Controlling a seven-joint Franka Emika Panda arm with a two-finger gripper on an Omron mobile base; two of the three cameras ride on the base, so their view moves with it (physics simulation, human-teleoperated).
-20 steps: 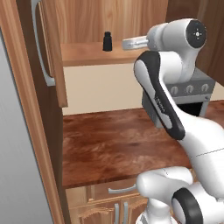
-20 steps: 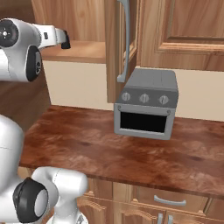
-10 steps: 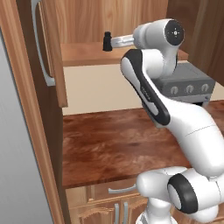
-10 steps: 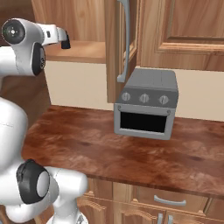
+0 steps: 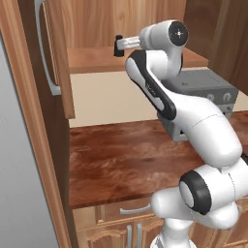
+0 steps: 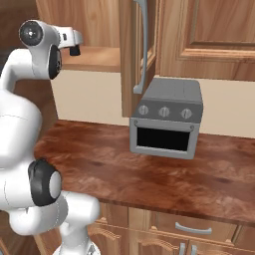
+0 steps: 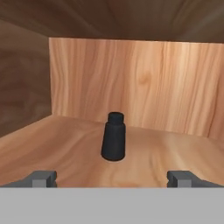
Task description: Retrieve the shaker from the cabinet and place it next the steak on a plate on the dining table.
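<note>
One shaker (image 7: 113,136) stands upright on the cabinet (image 7: 131,83) shelf at twelve o'clock from my gripper (image 7: 113,178), whose fingers are spread wide, touching nothing.

Shaker (image 7: 113,142): matte black throughout. Cabinet (image 7: 131,83): pale honey wood inside with wavy grain; door (image 5: 53,53) reddish-brown, handle (image 5: 44,48) silver. Desk (image 6: 149,169): dark reddish-brown, mottled gloss. Toaster (image 6: 167,119): grey, black opening. Arm (image 5: 193,126): white, dark joints.
</note>
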